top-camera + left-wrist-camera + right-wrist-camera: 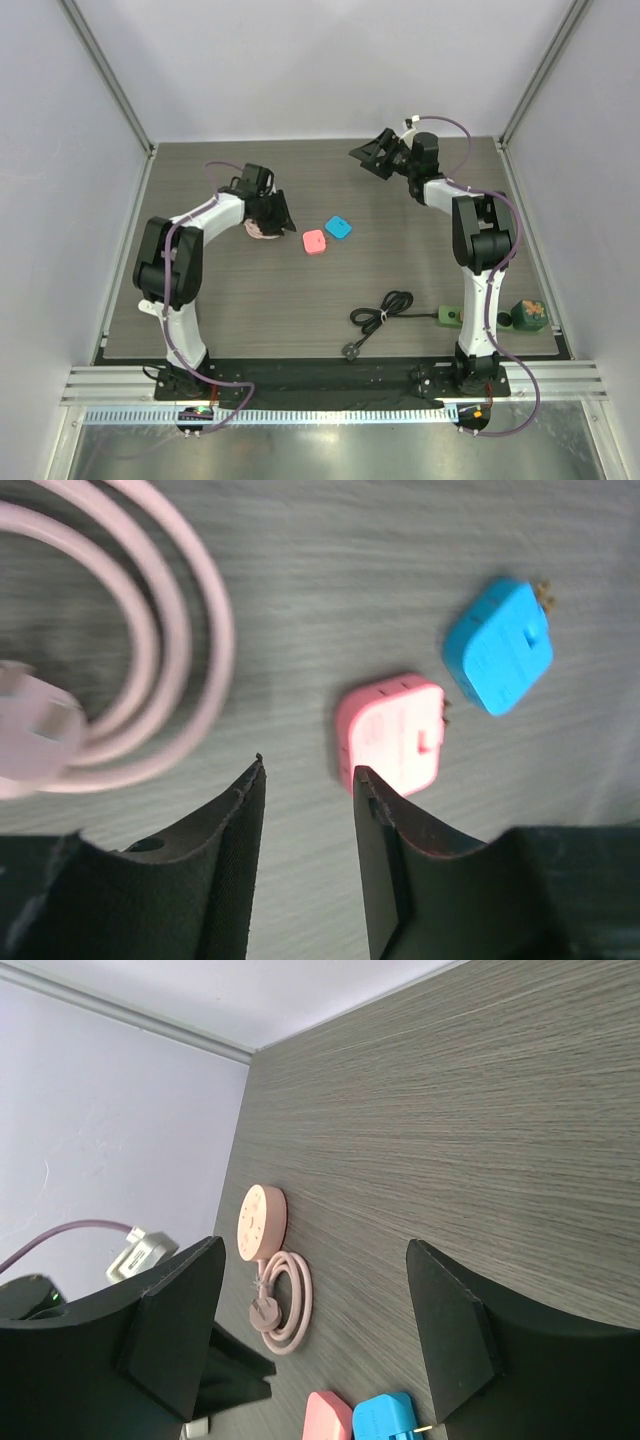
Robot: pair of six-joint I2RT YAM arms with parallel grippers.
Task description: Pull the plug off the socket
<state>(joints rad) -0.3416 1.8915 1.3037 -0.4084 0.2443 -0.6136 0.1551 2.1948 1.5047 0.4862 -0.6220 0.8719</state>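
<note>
So, socket [450,317] lies just beside right arm base [478,368]: rigid, light, likely slides, so pin its body. Left gripper [309,772] narrow gap, right gripper [315,1250] wide; both empty, well away from that base.

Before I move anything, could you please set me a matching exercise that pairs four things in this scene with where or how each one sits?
Things:
1. pink adapter
2. green power strip
3. black cord
4. right gripper

Places or states:
A. at the near right edge of the table
B. open and holding nothing, over the far side
C. coiled in the near middle
D. mid-table, right beside the blue adapter

Pairs: 1-D, 2-A, 3-C, 4-B
</note>
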